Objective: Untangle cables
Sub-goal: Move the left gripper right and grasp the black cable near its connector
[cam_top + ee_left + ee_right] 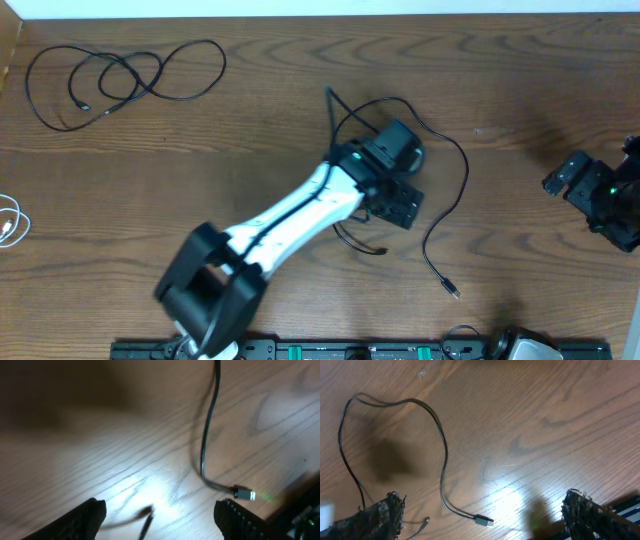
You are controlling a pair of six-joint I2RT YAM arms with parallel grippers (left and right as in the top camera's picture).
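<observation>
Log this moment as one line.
left gripper open over centre black cable | right gripper open, empty | second black cable coiled top-left | white cable left edge

One black cable (125, 75) lay in loose overlapping loops at the far left of the counter (300, 170). A second black cable (465, 172) curved across the middle, its plug (455, 292) lying free near the front. The white cable (10, 222) sat curled at the left edge.

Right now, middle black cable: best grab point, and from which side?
Grip the middle black cable on its free tail just behind the plug. That stretch lies flat, alone on the wood, clear of the left arm over the loop. Come from above, jaws across the cord, probably with the right gripper.
</observation>
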